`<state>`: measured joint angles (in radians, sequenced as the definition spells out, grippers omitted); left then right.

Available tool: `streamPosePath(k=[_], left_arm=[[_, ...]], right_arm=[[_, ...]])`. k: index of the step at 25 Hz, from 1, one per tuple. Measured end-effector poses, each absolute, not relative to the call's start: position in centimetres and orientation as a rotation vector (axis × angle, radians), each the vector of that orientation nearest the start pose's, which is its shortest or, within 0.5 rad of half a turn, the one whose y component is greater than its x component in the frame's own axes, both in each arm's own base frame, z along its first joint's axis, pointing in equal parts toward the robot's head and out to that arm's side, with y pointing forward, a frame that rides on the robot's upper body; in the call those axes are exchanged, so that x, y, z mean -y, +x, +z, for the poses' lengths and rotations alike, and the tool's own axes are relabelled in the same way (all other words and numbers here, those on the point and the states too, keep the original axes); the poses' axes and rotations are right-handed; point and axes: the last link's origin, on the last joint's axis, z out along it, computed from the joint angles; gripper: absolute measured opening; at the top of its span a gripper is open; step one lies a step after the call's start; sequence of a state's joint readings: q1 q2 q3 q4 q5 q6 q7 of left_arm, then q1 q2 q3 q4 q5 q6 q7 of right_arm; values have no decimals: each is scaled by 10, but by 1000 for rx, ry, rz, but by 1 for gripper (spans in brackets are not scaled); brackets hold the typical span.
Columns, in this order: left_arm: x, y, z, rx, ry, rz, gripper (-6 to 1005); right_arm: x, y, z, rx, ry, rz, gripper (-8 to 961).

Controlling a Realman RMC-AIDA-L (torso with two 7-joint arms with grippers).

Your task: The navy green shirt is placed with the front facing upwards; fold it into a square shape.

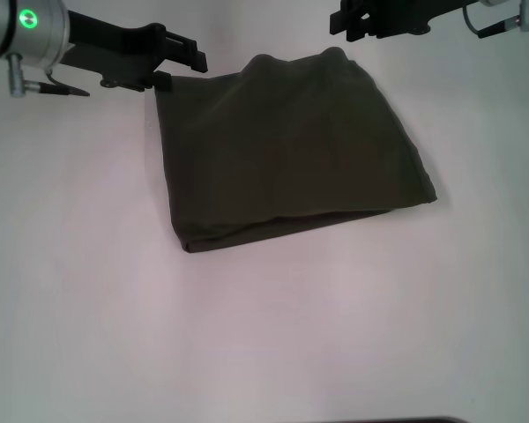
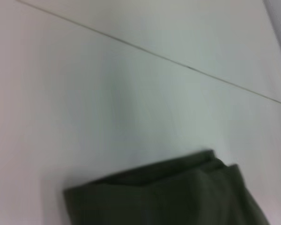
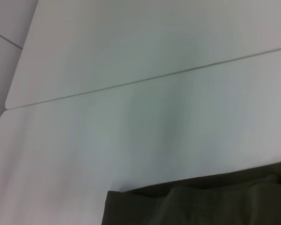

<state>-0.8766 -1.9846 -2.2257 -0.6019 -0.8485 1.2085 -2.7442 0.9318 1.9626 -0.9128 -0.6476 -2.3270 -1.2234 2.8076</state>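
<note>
Up at the far left corner of the folded navy green shirt (image 1: 286, 150), the left pincer (image 1: 178, 63) hovers just beside the cloth; it is released, not clenched. Likewise the right pincer (image 1: 348, 25) hangs just past the far right corner. Beneath, the shirt lies as a squarish stack on the white table (image 1: 264, 335).
</note>
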Motion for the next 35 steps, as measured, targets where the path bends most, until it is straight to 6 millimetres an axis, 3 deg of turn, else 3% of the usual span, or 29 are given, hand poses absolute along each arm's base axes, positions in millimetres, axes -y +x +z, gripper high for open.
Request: streamPosePath(k=[9,22,35], left_arm=[[-445,-214,-14,1712,-2082,-222,642],[-448,-227,-29,1645,-2020,-182,643],[-450,-221,-41,1610,-2031,-162,642]], right_arm=[[-452,180,20,-1778,-2159,284,282],[-452,183,21,-1802,-2138,306,283],[-453,184,22,-1800,-2127,313,283]])
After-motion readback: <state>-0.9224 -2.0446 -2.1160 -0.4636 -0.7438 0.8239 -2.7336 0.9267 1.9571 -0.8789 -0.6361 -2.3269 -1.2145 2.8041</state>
